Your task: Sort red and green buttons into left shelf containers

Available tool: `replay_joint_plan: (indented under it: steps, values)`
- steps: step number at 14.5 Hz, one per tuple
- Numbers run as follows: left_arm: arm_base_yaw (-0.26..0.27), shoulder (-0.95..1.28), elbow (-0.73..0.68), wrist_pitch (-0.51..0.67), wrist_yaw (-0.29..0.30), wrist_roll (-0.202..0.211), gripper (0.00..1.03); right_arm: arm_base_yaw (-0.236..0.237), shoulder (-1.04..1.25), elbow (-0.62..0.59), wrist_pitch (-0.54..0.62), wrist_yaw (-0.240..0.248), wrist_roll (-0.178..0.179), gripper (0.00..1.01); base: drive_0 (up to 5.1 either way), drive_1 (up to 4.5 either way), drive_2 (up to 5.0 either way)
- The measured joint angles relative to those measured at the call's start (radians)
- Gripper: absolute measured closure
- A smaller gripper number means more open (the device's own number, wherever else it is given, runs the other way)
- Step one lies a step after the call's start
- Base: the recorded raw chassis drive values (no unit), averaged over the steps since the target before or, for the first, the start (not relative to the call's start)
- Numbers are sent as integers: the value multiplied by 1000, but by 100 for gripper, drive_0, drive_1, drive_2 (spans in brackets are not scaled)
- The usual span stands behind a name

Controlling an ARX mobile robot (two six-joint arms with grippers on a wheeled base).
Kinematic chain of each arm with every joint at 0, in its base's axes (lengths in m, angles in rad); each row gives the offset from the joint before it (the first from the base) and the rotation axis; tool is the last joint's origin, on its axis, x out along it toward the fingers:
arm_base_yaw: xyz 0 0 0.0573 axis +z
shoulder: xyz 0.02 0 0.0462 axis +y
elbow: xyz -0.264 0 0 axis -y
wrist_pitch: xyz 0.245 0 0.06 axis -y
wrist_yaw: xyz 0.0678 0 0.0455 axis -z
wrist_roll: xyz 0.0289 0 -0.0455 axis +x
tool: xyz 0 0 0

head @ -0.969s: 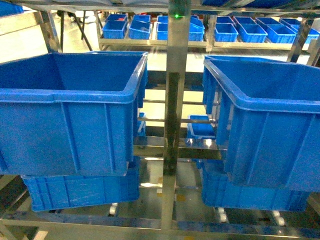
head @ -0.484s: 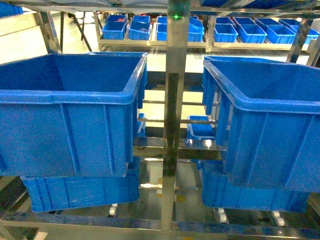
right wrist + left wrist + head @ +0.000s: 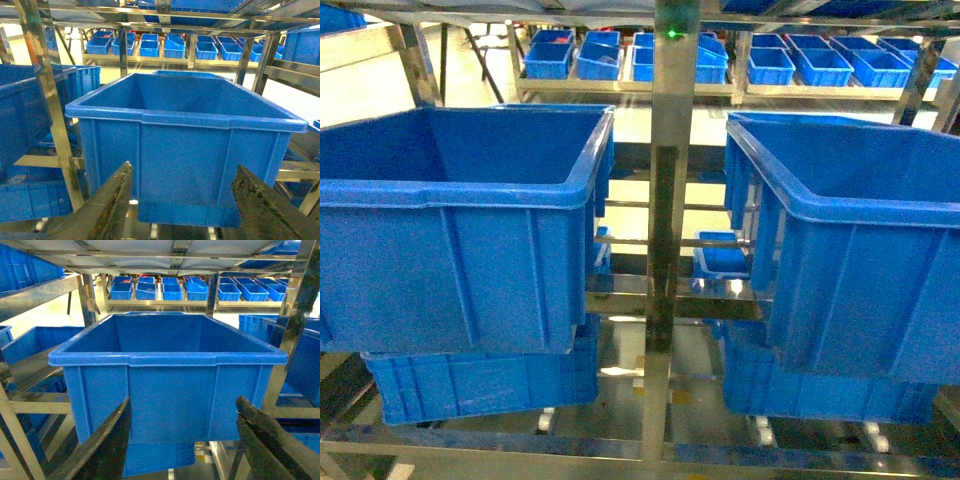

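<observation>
Both arms sit in front of the steel rack (image 3: 665,250): the left gripper (image 3: 187,440) faces the left blue bin (image 3: 167,385), the right gripper (image 3: 182,200) faces the right blue bin (image 3: 185,155). Both are spread wide, holding nothing. No button shows in any view.

A stainless steel shelf rack (image 3: 672,200) fills the head view, its upright post standing in the middle between two large blue bins: the left bin (image 3: 460,215) and the right bin (image 3: 850,240) sit on the same level, each near its own side edge of the rack. Beneath them, on the lower level, rest two more blue bins (image 3: 480,385), one under each. On a far rack (image 3: 720,90) behind stands a row of small blue trays (image 3: 770,62)
</observation>
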Motion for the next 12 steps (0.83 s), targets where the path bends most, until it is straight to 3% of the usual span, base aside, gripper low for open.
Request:
replay_joint_plan:
  steps: [2,3,12]
  values:
    - [0,0,0,0,0,0,11,0,0,0,0,0,0,18,0,0,0]
    - [0,0,0,0,0,1,4,0,0,0,0,0,0,2,0,0,0]
    - [0,0,0,0,0,0,5,0,0,0,0,0,0,3,0,0,0]
